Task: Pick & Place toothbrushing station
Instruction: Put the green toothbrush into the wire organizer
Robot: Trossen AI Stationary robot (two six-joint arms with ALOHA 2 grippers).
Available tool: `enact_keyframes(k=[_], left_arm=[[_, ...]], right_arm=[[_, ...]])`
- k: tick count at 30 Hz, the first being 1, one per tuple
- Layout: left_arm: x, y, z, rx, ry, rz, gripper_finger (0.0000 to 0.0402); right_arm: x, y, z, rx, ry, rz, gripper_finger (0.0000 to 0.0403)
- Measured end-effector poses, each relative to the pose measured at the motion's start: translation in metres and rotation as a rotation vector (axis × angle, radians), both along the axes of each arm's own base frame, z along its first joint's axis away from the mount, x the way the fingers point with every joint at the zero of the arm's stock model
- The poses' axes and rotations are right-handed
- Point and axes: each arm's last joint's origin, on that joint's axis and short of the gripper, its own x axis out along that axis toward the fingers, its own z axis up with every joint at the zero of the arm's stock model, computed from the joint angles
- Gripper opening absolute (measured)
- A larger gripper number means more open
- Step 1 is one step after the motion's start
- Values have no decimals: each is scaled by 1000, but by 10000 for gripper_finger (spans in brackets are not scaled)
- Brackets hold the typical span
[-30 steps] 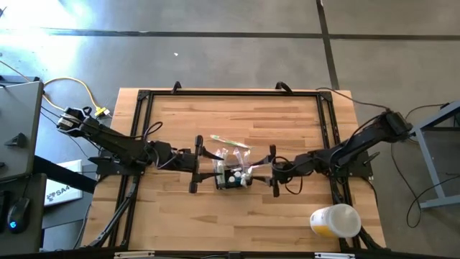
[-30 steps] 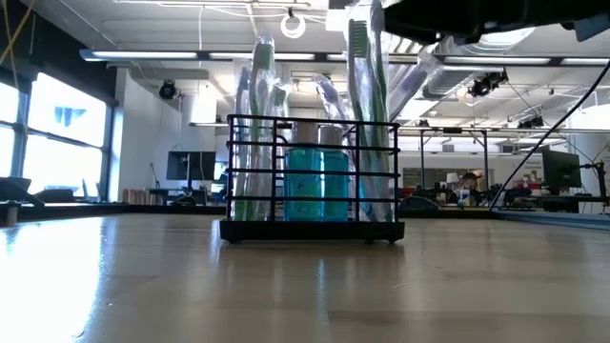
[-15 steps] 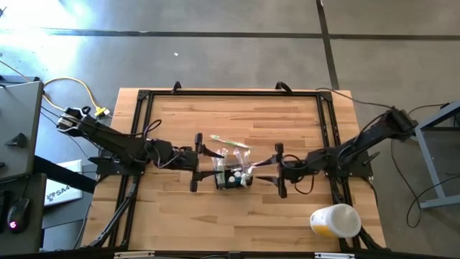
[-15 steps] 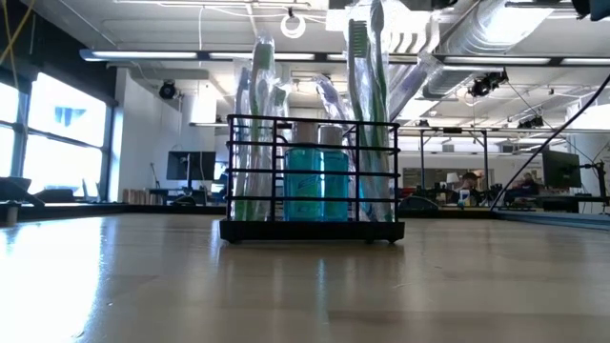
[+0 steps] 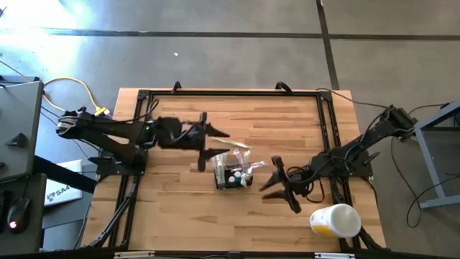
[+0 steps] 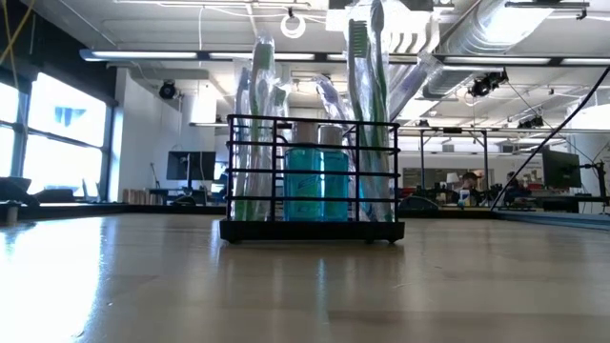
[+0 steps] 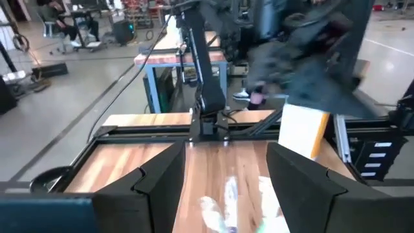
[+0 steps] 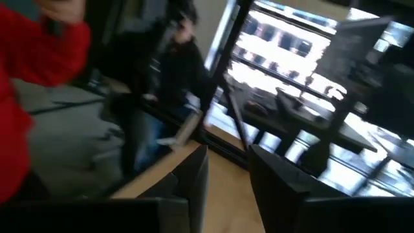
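1. Where the two arms reach toward each other over the wooden table [image 5: 287, 122], the toothbrushing station [image 5: 232, 175] stands near the middle of the boards, upright on its base, with nothing gripping it.
2. From table level, the toothbrushing station [image 6: 312, 181] is a small black wire caddy: thin horizontal and vertical bars form an open rectangular cage on a flat black base, with small feet at the corners.
3. Standing inside it are several toothbrushes [image 6: 360, 57], heads up and rising well above the top rail; some look wrapped in clear film.
4. Two translucent blue bottles [image 6: 317, 183] with pale caps stand in the middle of the cage, between the brushes.
5. From above, pale caps and clear wrapping show within the caddy, and a wrapped item [image 5: 231, 143] lies on the table just beside its far edge.
6. The left gripper [image 5: 210, 142] hangs near the caddy's far-left side, clear of it; its fingers [image 7: 158, 181] are spread apart with nothing between them.
7. The right gripper [image 5: 278, 180] sits to the caddy's right, apart from it; its fingers [image 8: 194, 171] stand parted, holding nothing.
8. A white-and-yellow cup [image 5: 335, 220] stands upright near the table's near-right corner, well apart from the caddy.
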Motion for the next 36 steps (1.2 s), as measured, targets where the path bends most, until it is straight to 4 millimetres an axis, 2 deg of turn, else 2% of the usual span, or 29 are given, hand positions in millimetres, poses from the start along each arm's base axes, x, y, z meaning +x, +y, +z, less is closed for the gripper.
enact_keyframes(k=[4, 8, 11, 16, 20, 23, 28, 33, 36], left_arm=[[11, 18, 1, -3, -4, -27, 212], [20, 30, -1, -8, 8, -49, 212], [28, 37, -9, -19, 38, -81, 212], [33, 38, -16, -5, 69, -94, 212], [22, 37, -8, 5, 75, -98, 212], [7, 42, -3, 23, 177, -84, 212], [-6, 66, -10, -24, 384, 2, 212], [-11, 96, -22, -47, 497, 104, 212], [-16, 114, -33, -58, 591, 86, 212]], right_arm=[[5, 7, 6, 12, -6, 103, 82], [12, 11, 1, 23, 25, 111, 62], [15, 12, -4, 32, 51, 106, 51], [17, 13, -6, 37, 60, 103, 40], [17, 13, -6, 35, 61, 53, 39], [16, 12, -7, 34, 65, -16, 39], [16, 11, -11, 13, 106, -48, 38], [16, 11, -12, 35, 118, -55, 38], [17, 10, -12, 40, 119, -88, 38]])
